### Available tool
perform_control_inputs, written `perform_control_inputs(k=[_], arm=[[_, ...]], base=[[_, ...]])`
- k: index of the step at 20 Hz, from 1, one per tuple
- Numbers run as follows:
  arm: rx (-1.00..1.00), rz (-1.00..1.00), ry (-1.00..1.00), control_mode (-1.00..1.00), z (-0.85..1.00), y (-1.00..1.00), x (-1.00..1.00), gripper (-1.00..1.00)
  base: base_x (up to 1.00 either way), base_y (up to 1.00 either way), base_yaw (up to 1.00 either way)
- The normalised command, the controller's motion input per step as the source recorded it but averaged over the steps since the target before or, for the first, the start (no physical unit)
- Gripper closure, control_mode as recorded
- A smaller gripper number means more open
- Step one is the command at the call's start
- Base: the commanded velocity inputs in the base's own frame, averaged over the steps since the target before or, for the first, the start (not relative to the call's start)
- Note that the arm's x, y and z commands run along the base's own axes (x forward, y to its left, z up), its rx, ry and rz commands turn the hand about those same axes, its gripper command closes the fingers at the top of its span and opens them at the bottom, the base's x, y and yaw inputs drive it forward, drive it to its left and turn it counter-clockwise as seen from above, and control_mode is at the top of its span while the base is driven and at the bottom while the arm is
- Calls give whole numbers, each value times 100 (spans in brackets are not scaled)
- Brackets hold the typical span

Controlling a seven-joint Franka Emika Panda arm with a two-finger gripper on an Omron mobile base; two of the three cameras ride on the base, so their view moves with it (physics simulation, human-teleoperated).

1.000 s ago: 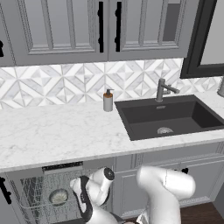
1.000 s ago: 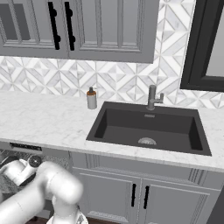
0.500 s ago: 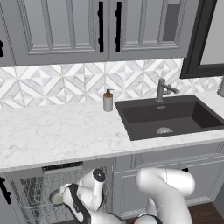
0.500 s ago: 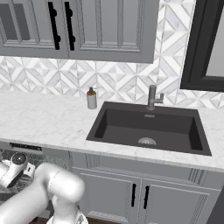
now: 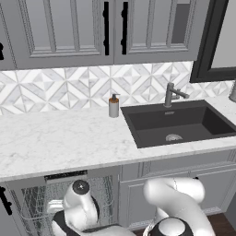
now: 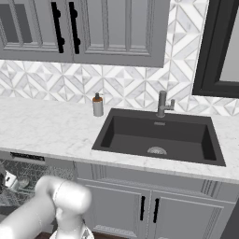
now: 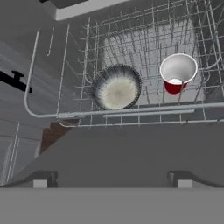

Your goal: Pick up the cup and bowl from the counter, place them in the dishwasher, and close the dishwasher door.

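Hand view, nearest: my gripper [image 7: 112, 180] shows as two small dark finger tips [image 7: 40, 179] set far apart with nothing between them, so the jaws stand wide and hold nothing. Just beyond them lies the flat grey dishwasher door [image 7: 131, 148], its surface bare. Past the door's edge is the pale wire rack [image 7: 131, 111] of the dishwasher [image 5: 69, 203]. In the rack the bowl [image 7: 116, 87], grey and speckled, sits with its opening toward my camera; beside it, apart and not touching, the cup [image 7: 177, 73] stands with its pale rim up and its red wall showing below. Both rest inside the same rack.

Base views, farther: my white arm [image 5: 78, 209] reaches low in front of the open dishwasher, under the counter [image 5: 60, 143]. On the counter, near the back wall, stands a soap dispenser bottle [image 5: 114, 106], just beside the dark sink [image 5: 179, 124] with its grey faucet [image 5: 171, 94]. Beyond these rise the patterned tile backsplash [image 6: 121, 84] and the grey upper cabinets [image 5: 83, 27].
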Motion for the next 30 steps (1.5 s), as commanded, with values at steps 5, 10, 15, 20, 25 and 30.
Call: perform_control_inputs(k=[5,10,15,20,25,30], arm=[[0,5,-36,-100,-7,6,-86,-100],[0,0,-43,-100,-30,0,-94,-100],[-2,0,-28,-100,-8,19,-42,-100],[-1,0,-13,-100,-44,28,-17,-100],[-5,-1,-10,-100,-50,20,-25,-100],[-2,-12,-11,-100,-60,13,-1,-100]], base=[[0,0,0],[0,0,0],[0,0,0],[0,0,0],[0,0,0],[0,0,0]])
